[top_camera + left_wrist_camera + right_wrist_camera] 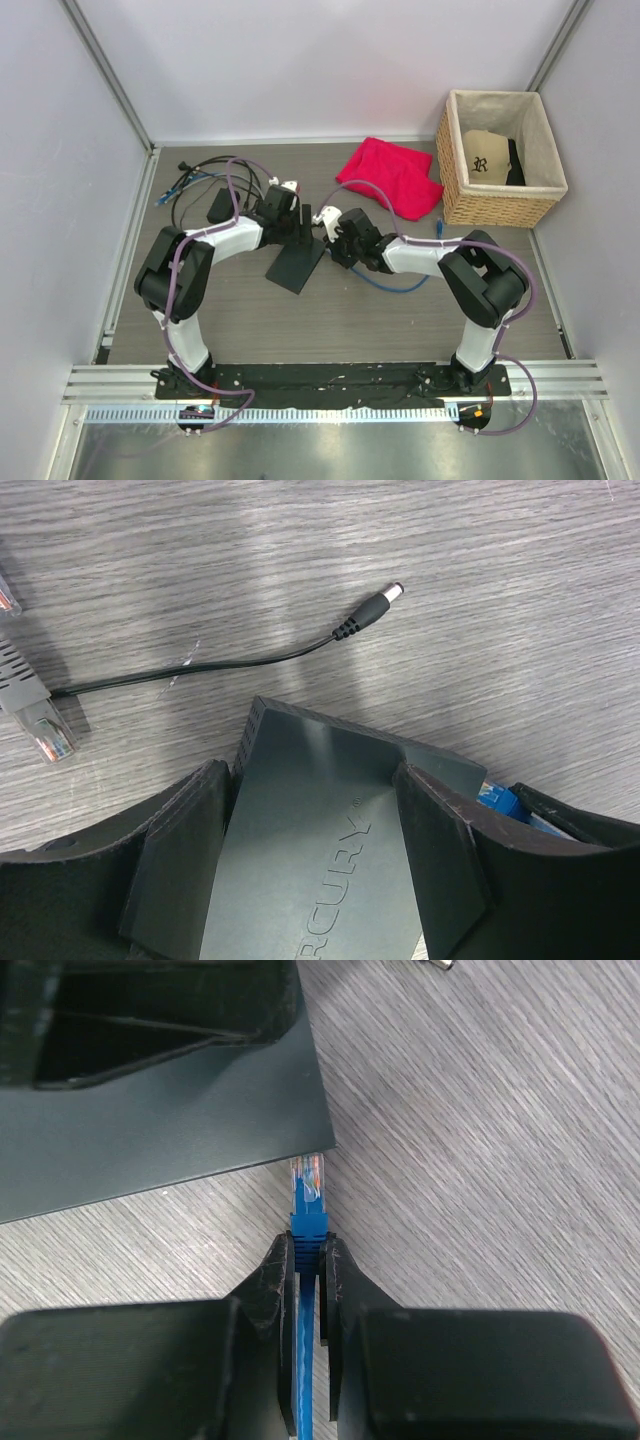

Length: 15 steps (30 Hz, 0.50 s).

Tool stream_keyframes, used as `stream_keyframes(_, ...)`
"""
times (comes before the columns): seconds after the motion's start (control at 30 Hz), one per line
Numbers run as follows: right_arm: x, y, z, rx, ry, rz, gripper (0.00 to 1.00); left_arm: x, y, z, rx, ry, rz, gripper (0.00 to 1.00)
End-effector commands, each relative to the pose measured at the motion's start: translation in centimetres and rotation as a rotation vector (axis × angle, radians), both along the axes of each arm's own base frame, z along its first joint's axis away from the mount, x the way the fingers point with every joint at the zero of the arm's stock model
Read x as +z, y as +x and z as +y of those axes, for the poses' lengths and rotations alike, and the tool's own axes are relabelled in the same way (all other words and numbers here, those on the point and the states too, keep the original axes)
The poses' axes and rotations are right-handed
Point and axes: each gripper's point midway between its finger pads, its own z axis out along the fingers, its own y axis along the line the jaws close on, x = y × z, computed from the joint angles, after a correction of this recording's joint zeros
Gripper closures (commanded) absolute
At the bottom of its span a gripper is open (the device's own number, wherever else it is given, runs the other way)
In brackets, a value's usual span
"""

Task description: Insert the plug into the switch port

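Pale lilac walls (pixel 330 60); grey wood-grain tabletop (pixel 330 330); aluminium front rail (pixel 100 382)

White arms (pixel 232 238), black joints (pixel 172 272) (purple cables (pixel 229 185)).

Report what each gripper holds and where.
Left gripper: the switch, across its side edges. Right gripper: the blue plug, by its boot behind the clear tip.

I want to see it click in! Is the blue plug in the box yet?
Not quite. Done: the left jaws hold the switch, the right jaws pinch the blue cable behind its plug. Now: the plug's tip meets the switch's edge. To do: push it into a port.
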Motion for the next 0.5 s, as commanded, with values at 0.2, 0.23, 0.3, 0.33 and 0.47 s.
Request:
stream_keyframes(0.2,4.9,1.9,3.0,-0.026,0.091,-0.260,0.99,-1.9,-1.5,-0.7,-0.015,-0.013,0.107,0.29)
stream_keyframes(0.23,4.6,1.8,2.9,-0.028,0.088,-0.267,0.99,-1.9,-1.5,-0.8,-0.019,-0.018,0.110,0.29)
stream_keyframes(0.3,4.9,1.9,3.2,-0.026,0.110,-0.288,0.99,-2.1,-1.7,-0.9,-0.031,-0.018,0.117,0.28)
stream_keyframes(0.33,4.7,1.9,3.2,-0.023,0.109,-0.290,0.99,-2.1,-1.7,-1.0,-0.047,-0.017,0.119,0.28)
stream_keyframes(0.47,4.5,1.9,3.6,0.002,0.121,-0.301,0.99,-2.3,-2.9,-1.5,-0.115,-0.033,0.149,0.28)
